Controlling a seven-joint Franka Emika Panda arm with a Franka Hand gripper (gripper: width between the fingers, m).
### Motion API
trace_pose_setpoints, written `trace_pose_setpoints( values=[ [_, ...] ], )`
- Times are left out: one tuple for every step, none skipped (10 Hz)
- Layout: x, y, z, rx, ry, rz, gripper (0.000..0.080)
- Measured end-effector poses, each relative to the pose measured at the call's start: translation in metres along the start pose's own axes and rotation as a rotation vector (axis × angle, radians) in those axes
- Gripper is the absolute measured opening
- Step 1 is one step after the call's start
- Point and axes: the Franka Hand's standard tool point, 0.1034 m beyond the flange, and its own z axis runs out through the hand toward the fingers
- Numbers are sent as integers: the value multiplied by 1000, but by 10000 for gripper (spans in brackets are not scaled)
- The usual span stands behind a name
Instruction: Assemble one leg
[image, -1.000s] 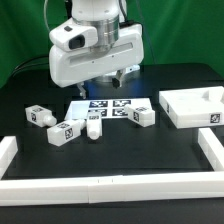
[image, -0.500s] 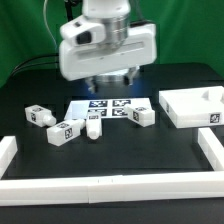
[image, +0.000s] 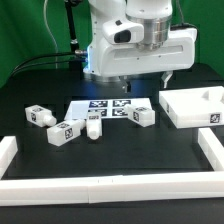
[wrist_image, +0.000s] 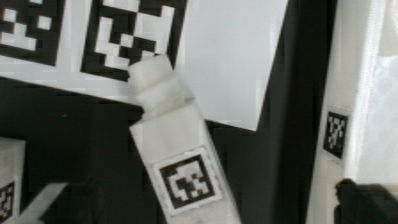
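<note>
Several small white legs with marker tags lie on the black table in the exterior view: one (image: 38, 116) at the left, one (image: 60, 131), one (image: 92, 127), and one (image: 141, 114) at the marker board's right end. My gripper (image: 144, 78) hangs a little above that last leg, open and empty. In the wrist view this leg (wrist_image: 178, 145) lies just below, between my spread fingertips (wrist_image: 365, 200), with one end over the marker board (wrist_image: 196, 50). My gripper (wrist_image: 205, 205) holds nothing.
The large white panel (image: 195, 106) lies to the exterior view's right, and its edge also shows in the wrist view (wrist_image: 365, 90). White rails (image: 100, 186) border the front and sides of the table. Another leg's corner (wrist_image: 9, 175) shows in the wrist view.
The arm has swung toward the exterior view's right, from over the marker board's left part to above the leg at its right end. The parts on the table have not moved.
</note>
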Motion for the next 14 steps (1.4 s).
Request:
trace_pose_setpoints(
  values=[
    [-2, 0, 1, 8, -5, 36, 648],
    [-9, -2, 5, 33, -19, 119, 648],
    [-14, -13, 14, 42, -2, 187, 648],
    [-18, -31, 23, 36, 7, 195, 648],
    [-17, -44, 29, 32, 5, 197, 648],
    [-13, -59, 35, 28, 12, 221, 648],
    [-8, -71, 42, 25, 14, 208, 648],
    [-6, -73, 48, 24, 15, 201, 648],
    [-3, -71, 49, 25, 19, 197, 648],
    [2, -71, 52, 26, 24, 197, 648],
    [5, -73, 53, 27, 32, 193, 648],
    [4, -73, 53, 27, 31, 193, 648],
    [4, -73, 53, 27, 31, 193, 510],
    [4, -73, 53, 27, 31, 193, 371]
  ],
)
